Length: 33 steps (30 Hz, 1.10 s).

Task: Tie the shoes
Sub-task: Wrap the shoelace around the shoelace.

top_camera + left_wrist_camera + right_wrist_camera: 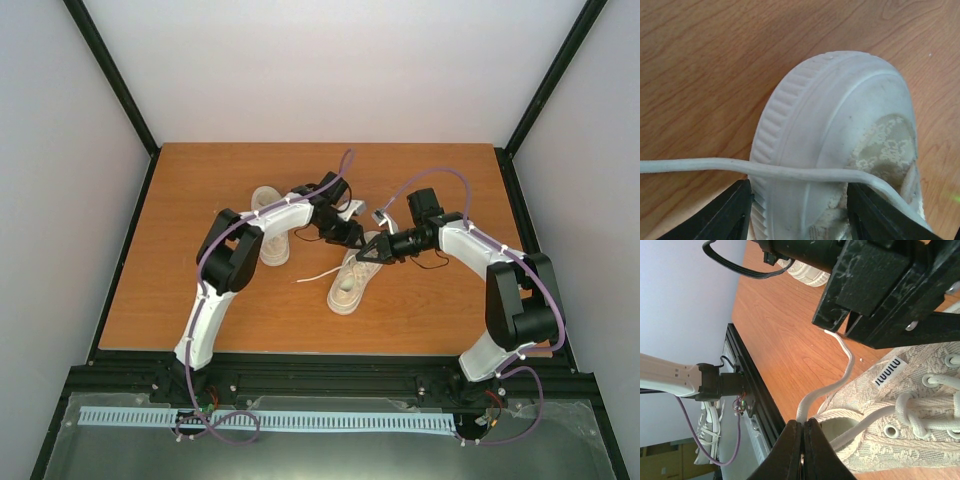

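Your right gripper (802, 440) has its fingers pressed together on a white lace (842, 365) at the nearer sneaker (350, 285). That shoe lies mid-table with its toe toward the back. From the pinch, the lace climbs to the underside of your left gripper (800, 217), whose black body crowds the space just above the eyelets. The left fingers (725, 215) stand well apart and grasp nothing. The lace runs across the gap between them, in front of the ribbed rubber toe cap (840, 115). Another lace end (318, 274) trails left across the wooden table (179, 303). The second sneaker (275, 248) sits farther back and to the left, partly covered by your left arm (235, 255).
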Tool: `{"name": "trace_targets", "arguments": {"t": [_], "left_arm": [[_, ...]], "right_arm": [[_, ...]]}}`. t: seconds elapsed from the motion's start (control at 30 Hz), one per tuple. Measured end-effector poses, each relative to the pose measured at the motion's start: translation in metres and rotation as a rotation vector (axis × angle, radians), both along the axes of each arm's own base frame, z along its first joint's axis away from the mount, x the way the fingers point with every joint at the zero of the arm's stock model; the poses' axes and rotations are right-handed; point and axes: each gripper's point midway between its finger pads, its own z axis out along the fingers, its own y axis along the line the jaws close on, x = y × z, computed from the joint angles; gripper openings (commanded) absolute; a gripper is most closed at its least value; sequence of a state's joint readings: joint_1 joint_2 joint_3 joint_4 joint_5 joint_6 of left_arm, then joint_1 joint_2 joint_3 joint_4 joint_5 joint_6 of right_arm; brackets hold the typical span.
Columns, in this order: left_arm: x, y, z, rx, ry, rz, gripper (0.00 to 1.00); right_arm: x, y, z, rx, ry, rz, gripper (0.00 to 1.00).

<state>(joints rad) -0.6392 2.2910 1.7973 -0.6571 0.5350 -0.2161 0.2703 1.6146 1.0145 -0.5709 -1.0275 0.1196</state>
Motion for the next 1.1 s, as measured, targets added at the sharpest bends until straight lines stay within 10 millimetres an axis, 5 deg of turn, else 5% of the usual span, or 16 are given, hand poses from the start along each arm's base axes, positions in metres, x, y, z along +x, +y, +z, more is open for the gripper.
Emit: {"name": "trace_targets", "arguments": {"t": [0.23,0.53,0.67,0.83,0.93,1.1], "left_arm": [[0.007,0.004,-0.006,0.042,-0.017,0.038,0.19],[0.009,0.029,0.0,0.141,-0.082,0.188,0.17],[-0.001,0.047,-0.001,0.181,-0.079,0.236,0.22],[-0.02,0.065,0.001,0.211,-0.052,0.261,0.41],[-0.024,0.067,0.01,0.2,-0.064,0.24,0.54],[-0.021,0.066,0.039,0.171,-0.183,0.108,0.61]], "right_arm": [[0.0,0.0,0.0,-0.003,-0.001,-0.002,0.03],[0.0,0.0,0.0,-0.005,0.001,-0.002,0.03],[-0.001,-0.001,0.0,-0.007,0.003,0.001,0.03],[-0.002,-0.001,-0.001,-0.011,0.009,0.003,0.03],[-0.003,-0.001,-0.001,-0.011,0.012,0.003,0.03],[-0.003,-0.001,-0.001,-0.011,0.015,0.003,0.03]]}}
